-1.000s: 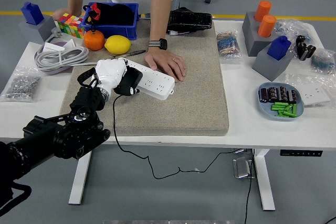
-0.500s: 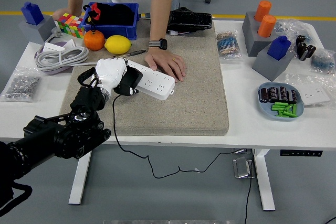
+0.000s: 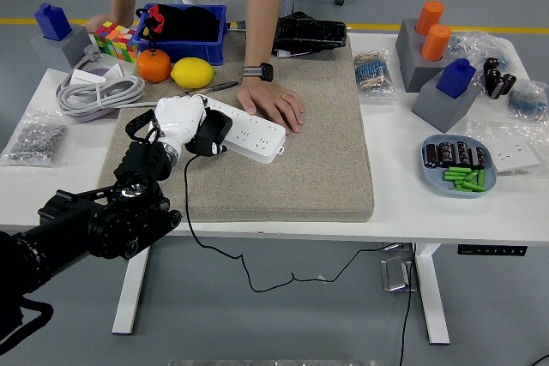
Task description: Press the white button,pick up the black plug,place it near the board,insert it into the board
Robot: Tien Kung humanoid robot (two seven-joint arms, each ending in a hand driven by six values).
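Observation:
A white power strip [image 3: 250, 132] lies slanted on the tan mat [image 3: 292, 169]. My left hand [image 3: 182, 121], white-gloved on a black arm, is shut on the black plug [image 3: 210, 134] and holds it over the strip's near-left end. The plug's black cord [image 3: 190, 212] runs down off the table's front edge. A person's hand [image 3: 274, 100] rests flat on the mat, touching the strip's far right end. I cannot make out the white button. My right hand is out of view.
On the back part of the mat lie an orange [image 3: 154, 65], a lemon [image 3: 192, 72] and a blue bin [image 3: 184, 34]; to their left are a colour cube [image 3: 116, 39] and a coiled grey cable [image 3: 99, 92]. Right of the mat sit grey blocks [image 3: 446, 96] and a blue dish [image 3: 455, 167] of small parts.
My left hand with the plug has shifted very slightly up and left along the strip. The person's hand has stayed still.

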